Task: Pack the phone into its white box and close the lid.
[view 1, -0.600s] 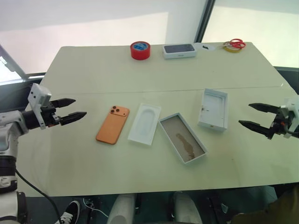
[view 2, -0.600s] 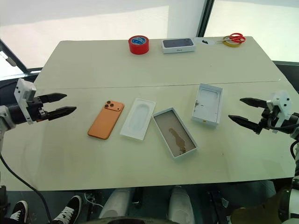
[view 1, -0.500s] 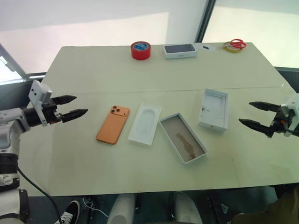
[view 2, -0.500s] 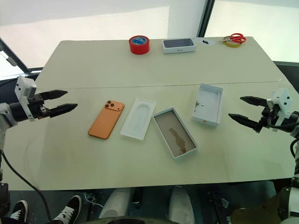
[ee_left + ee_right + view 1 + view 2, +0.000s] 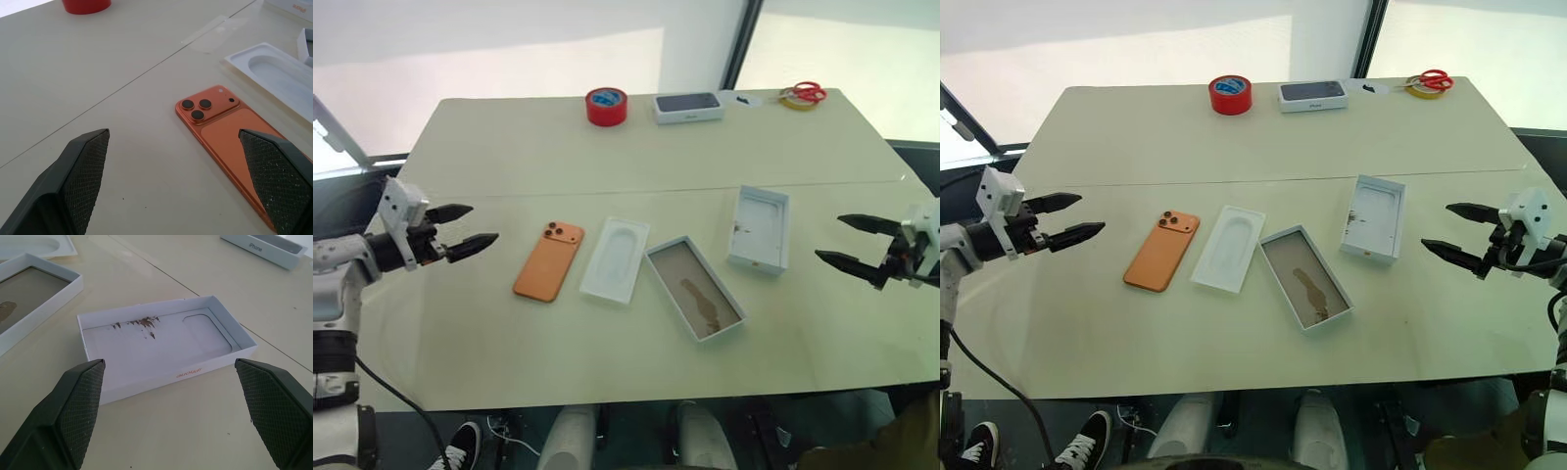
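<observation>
Left eye view: both hands, left hand [image 5: 460,227] and right hand [image 5: 850,242], hang released and empty at the tabletop's [image 5: 509,147] sides. The phone [image 5: 549,260] lies face down beside a white insert [image 5: 617,258]; the white box [image 5: 695,289] and the lid [image 5: 761,228] sit open. A flat phone may slide under a pinch. Bright windows behind.

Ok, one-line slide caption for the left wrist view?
Open left gripper hovering over the table, aimed at the orange phone lying camera-side up beside the white insert.
</observation>
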### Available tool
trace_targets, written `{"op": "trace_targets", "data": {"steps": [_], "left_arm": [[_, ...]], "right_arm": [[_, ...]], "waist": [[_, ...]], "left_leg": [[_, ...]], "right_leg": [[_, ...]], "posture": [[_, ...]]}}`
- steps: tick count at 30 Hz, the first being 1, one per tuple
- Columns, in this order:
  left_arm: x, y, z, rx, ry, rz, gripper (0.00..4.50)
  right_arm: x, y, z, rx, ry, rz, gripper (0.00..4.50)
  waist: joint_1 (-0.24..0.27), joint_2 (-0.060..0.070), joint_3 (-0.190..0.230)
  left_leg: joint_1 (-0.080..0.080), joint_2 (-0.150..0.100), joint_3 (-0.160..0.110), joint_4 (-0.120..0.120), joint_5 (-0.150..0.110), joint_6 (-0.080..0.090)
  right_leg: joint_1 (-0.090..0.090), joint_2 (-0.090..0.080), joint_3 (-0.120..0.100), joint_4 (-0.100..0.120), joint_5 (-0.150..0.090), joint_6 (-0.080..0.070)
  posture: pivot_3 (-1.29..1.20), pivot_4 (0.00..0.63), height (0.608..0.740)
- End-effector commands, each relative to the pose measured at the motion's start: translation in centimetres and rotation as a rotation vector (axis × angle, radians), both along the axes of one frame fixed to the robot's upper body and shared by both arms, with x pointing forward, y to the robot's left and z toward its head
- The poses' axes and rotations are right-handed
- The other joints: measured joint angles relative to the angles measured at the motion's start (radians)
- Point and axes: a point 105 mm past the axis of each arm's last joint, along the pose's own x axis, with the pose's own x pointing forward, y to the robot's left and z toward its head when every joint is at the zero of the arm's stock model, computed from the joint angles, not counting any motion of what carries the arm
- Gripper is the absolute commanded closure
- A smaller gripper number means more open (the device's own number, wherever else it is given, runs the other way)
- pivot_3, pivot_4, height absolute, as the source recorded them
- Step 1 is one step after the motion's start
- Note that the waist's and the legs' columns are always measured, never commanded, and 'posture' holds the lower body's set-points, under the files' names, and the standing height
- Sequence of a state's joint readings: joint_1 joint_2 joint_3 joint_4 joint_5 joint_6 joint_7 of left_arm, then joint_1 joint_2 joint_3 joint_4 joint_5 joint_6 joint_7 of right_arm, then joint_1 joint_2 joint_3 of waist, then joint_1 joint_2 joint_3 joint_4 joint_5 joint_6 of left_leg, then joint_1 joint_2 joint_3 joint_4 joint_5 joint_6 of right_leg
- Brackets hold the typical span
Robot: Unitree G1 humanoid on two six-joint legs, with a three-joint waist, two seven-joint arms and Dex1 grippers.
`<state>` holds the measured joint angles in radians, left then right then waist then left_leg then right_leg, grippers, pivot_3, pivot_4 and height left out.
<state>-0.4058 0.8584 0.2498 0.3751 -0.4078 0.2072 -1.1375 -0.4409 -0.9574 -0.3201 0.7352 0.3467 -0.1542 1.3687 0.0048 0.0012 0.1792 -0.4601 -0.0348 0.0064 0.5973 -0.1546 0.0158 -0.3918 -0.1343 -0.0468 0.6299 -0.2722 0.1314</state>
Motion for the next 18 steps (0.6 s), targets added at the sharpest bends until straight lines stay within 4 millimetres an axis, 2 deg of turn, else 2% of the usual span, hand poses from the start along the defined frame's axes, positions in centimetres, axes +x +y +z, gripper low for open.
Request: {"op": "trace_targets", "data": {"steps": [1, 9, 12, 15, 18], "left_arm": [[0.0, -0.5, 1.3, 0.015, -0.060, -0.008, 0.06], [-0.5, -2.7, 0.2, 0.013, -0.004, -0.051, 0.06], [-0.3, -3.9, -0.4, -0.029, 0.081, -0.045, 0.06], [0.2, -6.0, 0.0, -0.169, 0.145, -0.058, 0.06], [0.4, -8.0, -0.8, -0.196, 0.220, -0.083, 0.06]], "right_arm": [[0.3, 0.2, 1.2, -0.012, -0.053, 0.007, 0.06], [-0.1, 1.1, 1.2, -0.016, -0.052, 0.050, 0.06], [-0.2, 2.9, 1.4, -0.030, -0.062, 0.115, 0.06], [-0.4, 5.3, 1.6, -0.051, -0.072, 0.196, 0.06], [-0.8, 7.5, 1.6, -0.084, -0.082, 0.275, 0.06]], "waist": [[0.001, 0.000, 0.000], [0.001, 0.000, 0.000], [0.002, 0.000, 0.000], [0.004, 0.000, 0.000], [0.007, 0.000, 0.000]], "left_leg": [[0.000, 0.000, 0.000, 0.000, 0.000, 0.000], [0.000, 0.000, 0.000, 0.000, 0.000, 0.000], [0.000, 0.000, 0.000, 0.000, 0.000, 0.000], [0.000, 0.000, 0.000, 0.001, 0.000, 0.000], [0.000, 0.000, -0.001, 0.002, 0.001, 0.002]], "right_leg": [[0.000, 0.000, 0.000, 0.000, 0.000, 0.000], [0.002, 0.000, 0.000, 0.000, 0.000, 0.000], [0.002, 0.000, 0.000, 0.001, 0.000, 0.001], [0.003, 0.001, 0.000, 0.001, 0.000, 0.001], [0.004, 0.001, 0.000, 0.002, 0.001, 0.001]], "posture": [[0.00, 0.150, 0.740], [0.00, 0.150, 0.740], [0.00, 0.150, 0.740], [0.00, 0.150, 0.740], [0.00, 0.150, 0.740]]}}
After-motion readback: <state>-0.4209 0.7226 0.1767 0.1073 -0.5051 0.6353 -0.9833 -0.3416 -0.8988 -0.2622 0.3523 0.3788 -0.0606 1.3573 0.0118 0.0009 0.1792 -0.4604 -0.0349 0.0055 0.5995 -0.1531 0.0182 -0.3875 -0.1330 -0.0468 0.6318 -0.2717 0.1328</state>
